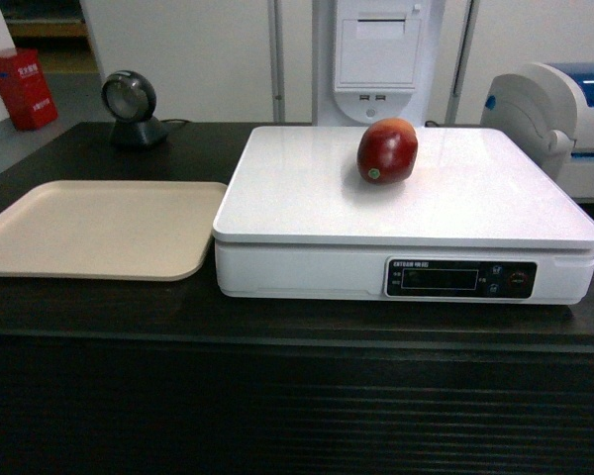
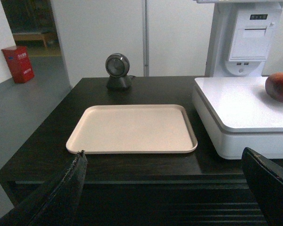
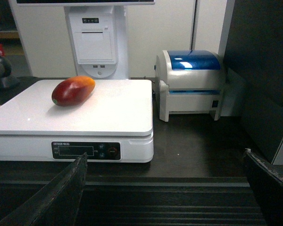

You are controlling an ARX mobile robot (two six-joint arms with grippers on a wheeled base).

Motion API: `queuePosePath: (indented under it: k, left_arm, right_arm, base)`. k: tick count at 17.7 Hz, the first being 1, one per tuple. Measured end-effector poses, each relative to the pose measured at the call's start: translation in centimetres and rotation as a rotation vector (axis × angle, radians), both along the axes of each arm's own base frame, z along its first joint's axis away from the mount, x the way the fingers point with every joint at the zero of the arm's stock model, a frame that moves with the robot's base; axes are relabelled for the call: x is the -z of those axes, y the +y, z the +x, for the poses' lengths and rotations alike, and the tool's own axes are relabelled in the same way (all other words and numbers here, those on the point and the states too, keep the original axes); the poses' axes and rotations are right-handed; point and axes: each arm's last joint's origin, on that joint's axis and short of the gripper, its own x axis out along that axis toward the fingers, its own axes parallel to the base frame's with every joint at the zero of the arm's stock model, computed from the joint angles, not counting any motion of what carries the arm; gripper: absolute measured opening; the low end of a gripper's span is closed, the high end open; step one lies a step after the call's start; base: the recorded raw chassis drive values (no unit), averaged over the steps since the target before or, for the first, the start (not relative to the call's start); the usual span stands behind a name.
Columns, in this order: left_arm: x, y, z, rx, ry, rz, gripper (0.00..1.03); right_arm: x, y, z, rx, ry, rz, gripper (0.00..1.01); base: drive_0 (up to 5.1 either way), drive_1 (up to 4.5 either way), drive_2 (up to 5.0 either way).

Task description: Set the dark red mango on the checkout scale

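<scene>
Little can be read here. The scale point(image 1: 406, 213) carries a short line of white print at the top left of its dark front display strip point(image 1: 460, 278), but the letters are too small and blurred to make out. At about ten o'clock from the scale in the head view, a red box point(image 1: 21, 88) on the floor bears pale characters, likewise illegible. The display shows no digits.
</scene>
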Motion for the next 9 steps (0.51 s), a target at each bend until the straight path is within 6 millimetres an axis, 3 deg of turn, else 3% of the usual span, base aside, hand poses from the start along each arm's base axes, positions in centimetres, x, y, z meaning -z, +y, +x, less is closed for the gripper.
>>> queuePosePath:
  k: [9]
  left_arm:
    - [0.0,0.0,0.0,0.0,0.0,0.0,0.98]
  right_arm:
    - [0.0,0.0,0.0,0.0,0.0,0.0,0.98]
  base:
    - [0.0,0.0,0.0]
